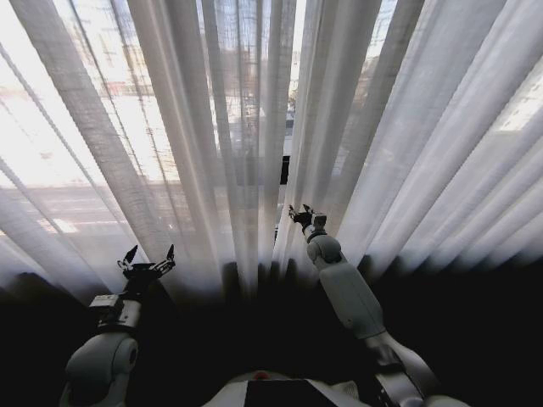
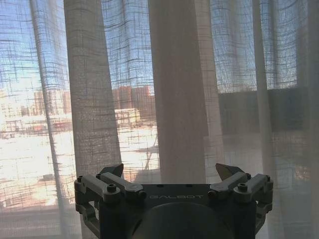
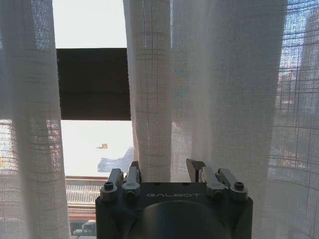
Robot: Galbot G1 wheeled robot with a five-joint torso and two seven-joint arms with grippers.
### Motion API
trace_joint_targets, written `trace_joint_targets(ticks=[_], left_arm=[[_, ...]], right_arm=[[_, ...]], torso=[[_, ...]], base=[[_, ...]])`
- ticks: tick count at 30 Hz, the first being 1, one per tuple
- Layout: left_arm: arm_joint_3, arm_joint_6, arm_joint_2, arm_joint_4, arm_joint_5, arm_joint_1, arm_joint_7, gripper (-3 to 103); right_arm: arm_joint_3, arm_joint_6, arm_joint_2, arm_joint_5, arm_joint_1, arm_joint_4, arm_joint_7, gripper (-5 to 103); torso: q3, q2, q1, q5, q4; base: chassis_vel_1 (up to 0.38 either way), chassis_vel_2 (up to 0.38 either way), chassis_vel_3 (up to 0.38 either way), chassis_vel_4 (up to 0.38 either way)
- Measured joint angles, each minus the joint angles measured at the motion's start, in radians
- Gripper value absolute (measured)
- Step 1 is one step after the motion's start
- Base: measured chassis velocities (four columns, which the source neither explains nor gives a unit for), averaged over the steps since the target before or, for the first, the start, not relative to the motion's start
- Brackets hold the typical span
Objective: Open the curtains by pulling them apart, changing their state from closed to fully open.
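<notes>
In the head view, the curtains [image 1: 254, 127] hang just ahead as two sheer pleated panels, meeting at a narrow dark gap near the centre. The right gripper [image 1: 302, 214] reaches up to that gap, at the right panel's inner edge, while the left gripper [image 1: 147, 258] hovers lower on the left with its fingers spread. In the left wrist view, those fingers stand wide apart before a fold, holding nothing. In the right wrist view, the fingers are parted on either side of the edge pleat, not yet pinching it. The cloth looks light, soft and slippery, so a bunched edge fold seems the best hold.
</notes>
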Motion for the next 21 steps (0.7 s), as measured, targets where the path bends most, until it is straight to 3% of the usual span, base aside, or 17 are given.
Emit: trace_joint_targets(ticks=[1,2,4,6,7,11,21], left_arm=[[0.0,0.0,-0.001,-0.001,0.001,0.0,0.0,100],[0.0,0.0,-0.004,-0.003,0.004,-0.001,0.0,100],[0.001,0.0,-0.006,-0.006,0.008,-0.001,0.0,100],[0.002,0.0,-0.009,-0.008,0.013,-0.002,0.0,100],[0.002,0.0,-0.009,-0.008,0.013,-0.002,0.0,100],[0.002,0.0,-0.014,-0.008,0.018,0.001,0.0,100],[0.002,0.001,-0.023,-0.015,0.024,0.0,0.001,100]], right_arm=[[0.001,0.002,-0.001,0.0,0.0,0.0,-0.001,49],[0.002,0.006,-0.003,0.001,0.001,0.001,-0.005,38],[0.003,0.009,-0.004,0.002,0.002,0.001,-0.007,38],[0.004,0.015,-0.005,0.003,0.007,0.001,-0.012,27],[0.004,0.015,-0.005,0.003,0.007,0.001,-0.012,27],[0.004,0.019,-0.009,0.003,0.014,0.006,-0.02,6],[0.008,0.02,-0.024,0.006,0.023,0.026,-0.023,0]], torso=[[0.0,0.0,0.0,0.0,0.0],[0.0,0.0,0.0,-0.0001,0.0],[0.0,0.0,0.0,0.0,0.0],[0.0,0.0,0.0,0.0,0.0001],[0.0,0.0,0.0,0.0,0.0001],[0.0,0.0,0.0,0.0,0.0001],[0.0,0.0,0.0,0.0,0.0001]], base=[[0.0,0.0,0.0,0.0],[0.0,0.0,0.0,0.0],[0.0,0.0,0.0,0.0],[0.0,0.0,0.0,0.0],[0.0,0.0,0.0,0.0],[0.0,0.0,0.0,0.0],[0.0,0.0,0.0,0.0]])
